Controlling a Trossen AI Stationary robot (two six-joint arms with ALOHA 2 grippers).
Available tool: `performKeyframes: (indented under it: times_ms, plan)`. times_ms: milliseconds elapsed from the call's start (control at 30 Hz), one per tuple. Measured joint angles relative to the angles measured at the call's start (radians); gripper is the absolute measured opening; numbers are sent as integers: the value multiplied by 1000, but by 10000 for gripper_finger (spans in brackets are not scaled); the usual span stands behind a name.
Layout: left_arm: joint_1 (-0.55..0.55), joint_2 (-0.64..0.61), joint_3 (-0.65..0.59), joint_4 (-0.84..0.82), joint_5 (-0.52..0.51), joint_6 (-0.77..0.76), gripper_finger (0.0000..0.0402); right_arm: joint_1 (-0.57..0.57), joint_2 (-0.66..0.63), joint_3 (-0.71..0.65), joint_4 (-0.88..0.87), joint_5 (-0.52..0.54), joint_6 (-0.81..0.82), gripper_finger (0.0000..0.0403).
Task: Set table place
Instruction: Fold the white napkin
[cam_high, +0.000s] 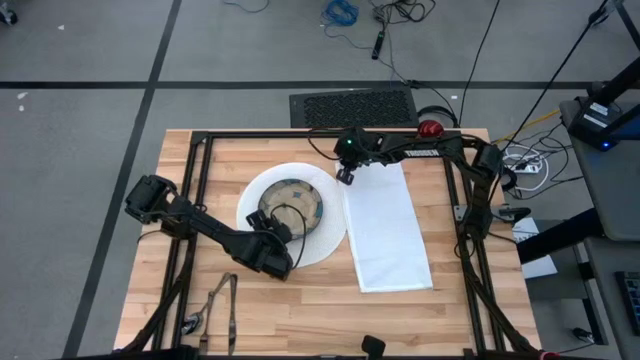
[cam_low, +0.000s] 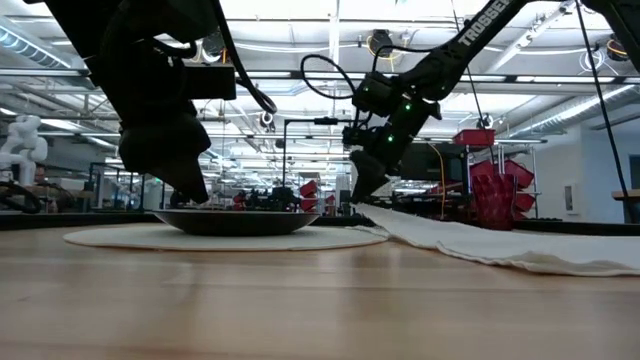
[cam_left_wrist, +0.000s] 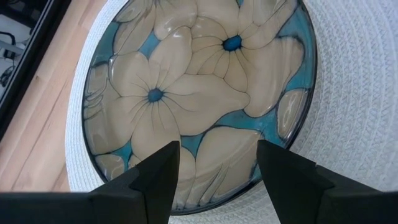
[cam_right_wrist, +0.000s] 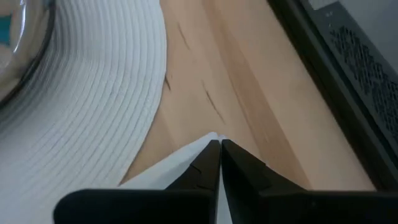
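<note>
Nearest the table's front edge, the dark metal cutlery (cam_high: 218, 305) lies on the pale butcher-block wooden table (cam_high: 300, 320), in front of the left arm and well apart from the right one; the left arm is the nearer to fetch it, I judge. Just beyond, the left gripper (cam_high: 272, 238) hovers over the near rim of the beige-and-blue flowered bowl (cam_left_wrist: 199, 93), fingers (cam_left_wrist: 158, 177) spread and holding nothing. The bowl sits in the middle of the round white ribbed placemat (cam_high: 325, 235). Beside the placemat, touching its right edge, lies the white cloth napkin (cam_high: 385, 230), its long axis running from near to far. At the napkin's far left corner, the right gripper (cam_right_wrist: 219, 149) is pinched on the cloth, low against the wood. Farthest back, the small red cup (cam_high: 430, 128) stands at the table's far edge.
</note>
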Motion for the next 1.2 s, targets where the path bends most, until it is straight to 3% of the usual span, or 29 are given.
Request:
performKeyframes:
  times_ms: [833,1200]
  plan:
    - [0,0,0,-3,0,7,201,0,72,-1,66,-2,13,3]
    - [0,0,0,-4,0,7,201,-8,-25,-1,-63,5,25,124]
